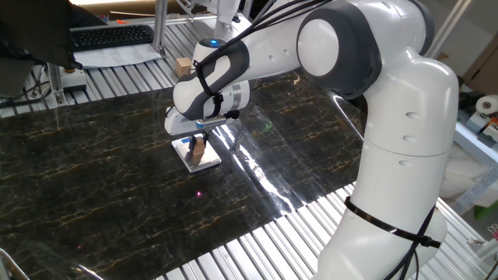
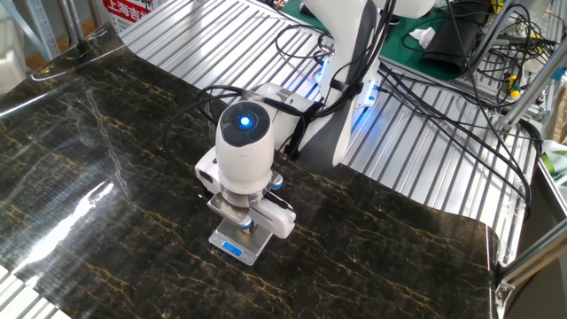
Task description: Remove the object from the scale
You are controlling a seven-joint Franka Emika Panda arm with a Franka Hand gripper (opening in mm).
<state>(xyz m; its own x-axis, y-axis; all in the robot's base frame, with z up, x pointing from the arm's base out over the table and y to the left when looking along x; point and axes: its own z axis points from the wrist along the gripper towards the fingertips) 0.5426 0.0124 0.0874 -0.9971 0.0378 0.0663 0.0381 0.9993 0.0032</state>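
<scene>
Tan-brown and wooden-looking, the tiny block [image 1: 199, 147] sits on the small flat square silvery-white pocket scale [image 1: 198, 155], which lies on the dark marbled tabletop [image 1: 93, 179]. From the other side, the scale's blue display strip [image 2: 234, 249] faces the camera, but the block itself is hidden under the arm's wrist. The white two-finger gripper [image 1: 198, 145] is down on the platform with its fingers at the block; they have most likely closed on it.

The block looks rigid and very light, so it should lift with little force. Its flat opposite side faces are the natural place to pinch, low enough to be secure yet clear of the platform. Being so small, it could squirt sideways if gripped off-centre, and the light scale might shift if nudged.
</scene>
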